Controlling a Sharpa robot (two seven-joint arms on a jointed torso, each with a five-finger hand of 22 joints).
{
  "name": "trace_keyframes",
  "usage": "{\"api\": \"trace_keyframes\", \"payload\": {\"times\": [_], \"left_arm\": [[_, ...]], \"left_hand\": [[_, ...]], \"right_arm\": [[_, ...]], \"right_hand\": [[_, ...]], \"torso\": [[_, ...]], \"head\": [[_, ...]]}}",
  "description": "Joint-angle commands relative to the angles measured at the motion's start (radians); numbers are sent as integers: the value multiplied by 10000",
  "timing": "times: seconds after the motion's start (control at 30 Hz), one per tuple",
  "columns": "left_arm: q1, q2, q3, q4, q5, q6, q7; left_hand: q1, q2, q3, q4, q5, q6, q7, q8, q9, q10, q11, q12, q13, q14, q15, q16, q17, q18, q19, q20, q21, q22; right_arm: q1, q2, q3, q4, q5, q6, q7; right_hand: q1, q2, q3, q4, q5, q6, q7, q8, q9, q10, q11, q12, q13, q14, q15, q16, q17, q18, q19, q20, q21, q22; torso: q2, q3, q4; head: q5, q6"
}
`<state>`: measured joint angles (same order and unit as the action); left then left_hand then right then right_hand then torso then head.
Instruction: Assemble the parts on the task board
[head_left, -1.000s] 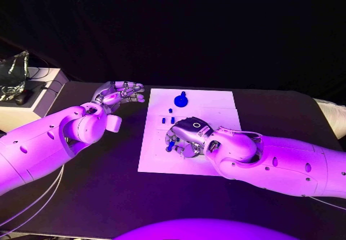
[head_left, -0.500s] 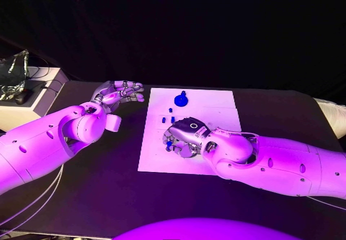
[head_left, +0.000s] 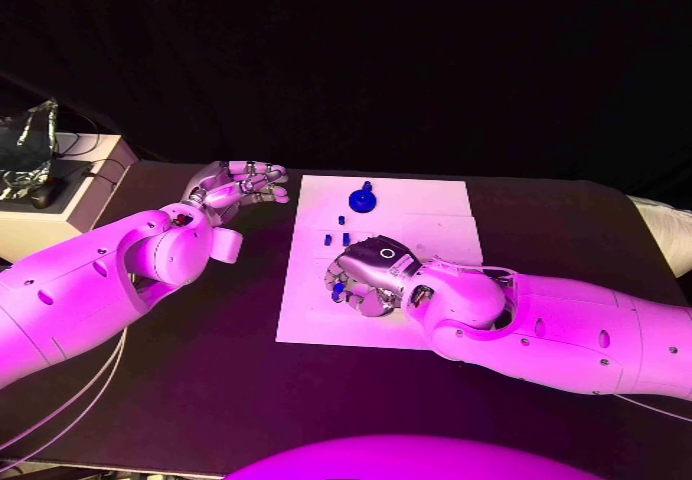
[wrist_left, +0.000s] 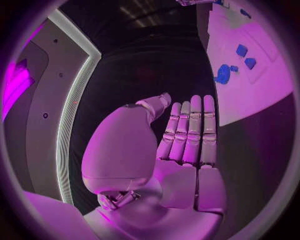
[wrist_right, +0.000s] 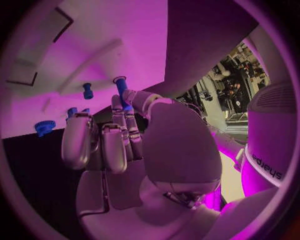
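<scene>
Head view: right hand (head_left: 372, 272) (grip unclear) hides parts.

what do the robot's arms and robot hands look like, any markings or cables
Both arms have smooth, rounded white shells dotted with small dark screw holes. Thin pale cables trail beside the left arm. The right arm bears "sharpa" lettering near the wrist. Each ends in a silver, metallic, segmented robot hand: left robot hand, right robot hand, which has a white ring on its back.

Black table (head_left: 216, 380), dark backdrop behind, white cabinet (head_left: 58, 205) at its left corner
</scene>
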<state>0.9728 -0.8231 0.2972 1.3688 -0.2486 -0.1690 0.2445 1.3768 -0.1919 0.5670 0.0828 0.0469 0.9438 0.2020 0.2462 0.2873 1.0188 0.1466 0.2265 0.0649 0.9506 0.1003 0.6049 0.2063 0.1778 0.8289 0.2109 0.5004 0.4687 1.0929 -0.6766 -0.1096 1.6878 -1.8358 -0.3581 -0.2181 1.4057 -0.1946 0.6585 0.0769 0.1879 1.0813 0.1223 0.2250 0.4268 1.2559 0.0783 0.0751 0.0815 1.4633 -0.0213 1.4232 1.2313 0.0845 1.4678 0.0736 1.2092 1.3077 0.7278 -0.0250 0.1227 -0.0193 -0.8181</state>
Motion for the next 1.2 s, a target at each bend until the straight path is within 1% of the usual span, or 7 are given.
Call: {"api": "trace_keyframes", "payload": {"times": [0.03, 0.2, 0.5, 0.73, 0.9, 1.0, 1.2], "left_arm": [[4, 7, 7, 33, 48, 116, 55], [4, 5, 7, 28, 48, 117, 52], [4, 10, 7, 16, 48, 135, 38], [3, 16, 7, 7, 48, 153, 16], [3, 20, 7, 2, 48, 162, 5], [3, 21, 7, 0, 48, 164, 2], [2, 20, 7, 4, 48, 159, -4]], "left_hand": [[60, 2, -59, -24, 22, 70, -12, 38, -12, 55, 46, -29, 11, 46, 16, -36, 10, 17, 57, -3, -35, -10], [60, 2, -59, -24, 22, 70, -12, 38, -12, 55, 46, -29, 11, 46, 16, -36, 10, 17, 57, -3, -35, -10], [60, 2, -59, -24, 22, 70, -12, 38, -12, 55, 46, -29, 11, 46, 16, -36, 10, 17, 57, -3, -35, -10], [60, 2, -59, -24, 22, 70, -12, 38, -12, 55, 46, -29, 11, 46, 16, -36, 10, 17, 57, -3, -35, -10], [58, 4, -73, -14, 22, 69, -11, 45, -17, 57, 48, -51, 11, 49, 18, -63, 38, 16, 68, -3, -60, -22], [58, 4, -73, -14, 22, 69, -11, 45, -17, 57, 48, -51, 11, 49, 18, -63, 38, 16, 68, -3, -60, -22], [58, 4, -73, -14, 22, 69, -11, 45, -17, 57, 48, -51, 11, 49, 18, -63, 38, 16, 68, -3, -60, -22]], "right_arm": [[-109, 5, -100, -74, -60, 592, -37], [-112, -40, -107, -82, -78, 651, -92], [-120, -187, -110, 91, -170, 401, -127], [-122, -266, -108, 202, -219, 304, -144], [-122, -284, -107, 196, -231, 314, -157], [-122, -277, -107, 182, -234, 338, -167], [-121, -223, -107, 115, -231, 408, -200]], "right_hand": [[-35, 78, 47, -39, 38, 33, 26, 48, 48, 263, -209, 11, 2, 411, -38, -36, -8, -153, 219, -42, 8, 564], [-49, 67, 60, -77, 77, 20, 31, 56, 70, 267, -206, -8, 4, 409, -31, -38, -17, -153, 216, -36, 8, 568], [-53, 111, 113, -141, 109, 43, 17, 94, 118, 341, -222, -5, 22, 415, -39, -23, 8, -160, 225, -35, 57, 604], [-52, 118, 126, -156, 103, 46, 13, 101, 127, 352, -225, -7, 25, 415, -42, -22, 6, -157, 223, -35, 47, 599], [-54, 122, 134, -167, 90, 49, 11, 107, 135, 362, -227, -8, 27, 417, -44, -18, 14, -160, 226, -36, 61, 608], [-54, 122, 134, -167, 90, 49, 11, 107, 135, 362, -227, -8, 27, 417, -44, -18, 14, -160, 226, -36, 61, 608], [-97, 105, 143, -190, 52, 20, 26, 106, 155, 343, -216, -40, 25, 412, -40, -27, -12, -155, 220, -35, 39, 601]], "torso": [[2, 0, 1], [3, 5, 9], [7, 12, 5], [-1, 5, 3], [-2, -1, 9], [-1, 3, 2], [5, -4, -2]], "head": [[-5, -5], [-19, -19], [-7, -12], [-1, -40], [19, -36], [15, -38], [16, -23]]}}
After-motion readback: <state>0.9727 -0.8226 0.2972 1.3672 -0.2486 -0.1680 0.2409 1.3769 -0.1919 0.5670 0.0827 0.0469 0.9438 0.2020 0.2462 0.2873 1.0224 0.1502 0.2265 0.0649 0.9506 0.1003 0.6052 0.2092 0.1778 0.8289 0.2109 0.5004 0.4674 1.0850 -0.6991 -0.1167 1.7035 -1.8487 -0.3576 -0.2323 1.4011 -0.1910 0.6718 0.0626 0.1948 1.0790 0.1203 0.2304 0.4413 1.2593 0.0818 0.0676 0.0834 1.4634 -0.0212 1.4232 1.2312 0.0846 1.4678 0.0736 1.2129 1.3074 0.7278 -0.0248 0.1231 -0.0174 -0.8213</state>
